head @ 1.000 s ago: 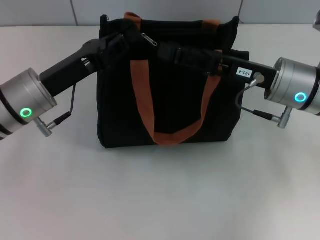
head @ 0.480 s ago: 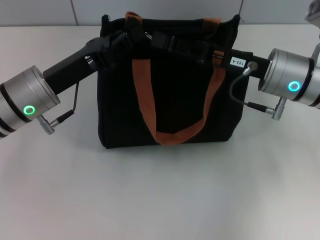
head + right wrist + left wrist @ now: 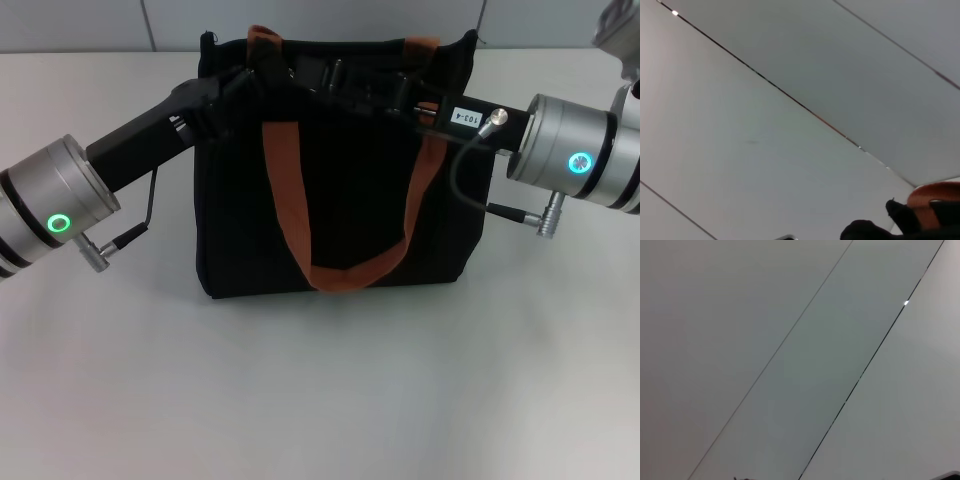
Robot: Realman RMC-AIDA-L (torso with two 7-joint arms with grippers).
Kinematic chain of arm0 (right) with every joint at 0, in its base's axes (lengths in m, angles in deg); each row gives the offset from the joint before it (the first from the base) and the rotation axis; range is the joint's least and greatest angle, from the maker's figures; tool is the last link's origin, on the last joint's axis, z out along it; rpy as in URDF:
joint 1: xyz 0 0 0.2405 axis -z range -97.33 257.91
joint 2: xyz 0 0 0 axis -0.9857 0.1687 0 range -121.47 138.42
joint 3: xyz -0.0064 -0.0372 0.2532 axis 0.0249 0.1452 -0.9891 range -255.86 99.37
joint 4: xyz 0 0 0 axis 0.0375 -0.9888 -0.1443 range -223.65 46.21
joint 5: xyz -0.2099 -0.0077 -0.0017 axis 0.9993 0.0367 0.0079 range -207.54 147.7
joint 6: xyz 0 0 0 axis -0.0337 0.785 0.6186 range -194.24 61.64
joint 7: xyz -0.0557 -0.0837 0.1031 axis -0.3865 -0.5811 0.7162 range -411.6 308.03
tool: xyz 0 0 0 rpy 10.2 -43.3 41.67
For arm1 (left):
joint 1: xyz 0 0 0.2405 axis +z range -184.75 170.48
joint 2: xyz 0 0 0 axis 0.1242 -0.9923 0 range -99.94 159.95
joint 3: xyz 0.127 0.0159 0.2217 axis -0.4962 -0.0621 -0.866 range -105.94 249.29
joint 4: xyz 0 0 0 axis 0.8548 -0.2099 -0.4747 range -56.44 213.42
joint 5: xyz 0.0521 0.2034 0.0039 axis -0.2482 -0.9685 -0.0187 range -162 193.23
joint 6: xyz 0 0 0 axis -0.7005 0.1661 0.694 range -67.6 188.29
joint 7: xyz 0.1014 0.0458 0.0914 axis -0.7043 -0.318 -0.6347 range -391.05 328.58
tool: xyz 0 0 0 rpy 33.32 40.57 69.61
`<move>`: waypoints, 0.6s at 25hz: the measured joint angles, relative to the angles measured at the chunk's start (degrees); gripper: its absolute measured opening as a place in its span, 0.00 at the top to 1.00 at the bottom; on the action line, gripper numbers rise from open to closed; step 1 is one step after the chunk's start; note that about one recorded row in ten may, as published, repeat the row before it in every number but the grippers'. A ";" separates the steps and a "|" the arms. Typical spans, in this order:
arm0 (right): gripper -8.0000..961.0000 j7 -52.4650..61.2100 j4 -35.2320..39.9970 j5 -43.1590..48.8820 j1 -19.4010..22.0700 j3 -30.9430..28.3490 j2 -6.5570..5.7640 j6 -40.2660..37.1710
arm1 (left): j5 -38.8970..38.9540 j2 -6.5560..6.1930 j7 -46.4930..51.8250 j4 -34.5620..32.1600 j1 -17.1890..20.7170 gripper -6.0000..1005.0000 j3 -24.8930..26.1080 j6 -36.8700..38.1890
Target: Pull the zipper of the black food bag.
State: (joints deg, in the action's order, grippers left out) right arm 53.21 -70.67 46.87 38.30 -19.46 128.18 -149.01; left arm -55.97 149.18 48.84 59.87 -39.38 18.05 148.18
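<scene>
The black food bag (image 3: 345, 190) stands upright in the middle of the white table, with one orange-brown handle (image 3: 352, 270) hanging down its front. My left gripper (image 3: 250, 78) comes in from the left and is shut on the bag's top left edge. My right gripper (image 3: 318, 72) reaches in from the right and lies along the top of the bag, over the zip line. The zipper pull is hidden among the black parts there. The right wrist view shows only a bag corner (image 3: 865, 231) and a piece of handle (image 3: 935, 196) against wall panels.
The white table (image 3: 320, 400) spreads out in front of the bag and to both sides. A grey panelled wall (image 3: 320, 20) rises right behind the bag. Cables hang under both wrists. The left wrist view shows only wall panels.
My right gripper has slid left along the bag's top edge. The silver pull seen a second ago is now covered. The left arm has barely moved.
</scene>
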 joint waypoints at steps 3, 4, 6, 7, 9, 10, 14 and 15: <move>0.23 0.02 -0.96 0.00 -0.85 0.01 0.02 -0.05 | -0.05 0.00 -0.22 0.10 -0.05 0.97 -0.18 -0.08; 0.23 0.03 -1.83 0.00 -1.45 0.04 0.06 -0.02 | -0.06 0.00 -0.27 0.14 -0.07 0.97 -0.26 -0.10; 0.23 0.03 -2.09 0.00 -1.60 0.06 0.07 0.00 | -0.08 0.00 -0.34 0.21 -0.10 0.97 -0.46 -0.13; 0.23 0.03 -2.29 0.00 -1.71 0.06 0.07 0.03 | -0.10 0.00 -0.37 0.23 -0.13 0.97 -0.62 -0.17; 0.24 0.03 -2.47 0.00 -1.75 0.01 0.09 0.03 | -0.13 0.00 -0.39 0.25 -0.15 0.97 -0.68 -0.19; 0.24 0.03 -2.47 0.00 -1.75 0.01 0.09 0.03 | -0.13 0.00 -0.39 0.25 -0.15 0.97 -0.68 -0.19; 0.24 0.03 -2.49 0.00 -1.78 -0.03 0.09 0.03 | -0.13 0.00 -0.40 0.26 -0.10 0.97 -0.70 -0.21; 0.24 0.03 -2.52 0.00 -1.78 0.01 0.09 0.04 | -0.07 0.00 -0.41 0.26 -0.05 0.97 -0.71 -0.21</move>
State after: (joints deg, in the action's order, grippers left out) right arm 53.24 -73.19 46.87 36.52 -19.45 128.27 -148.97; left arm -56.05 149.18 48.44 60.12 -39.43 17.35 147.97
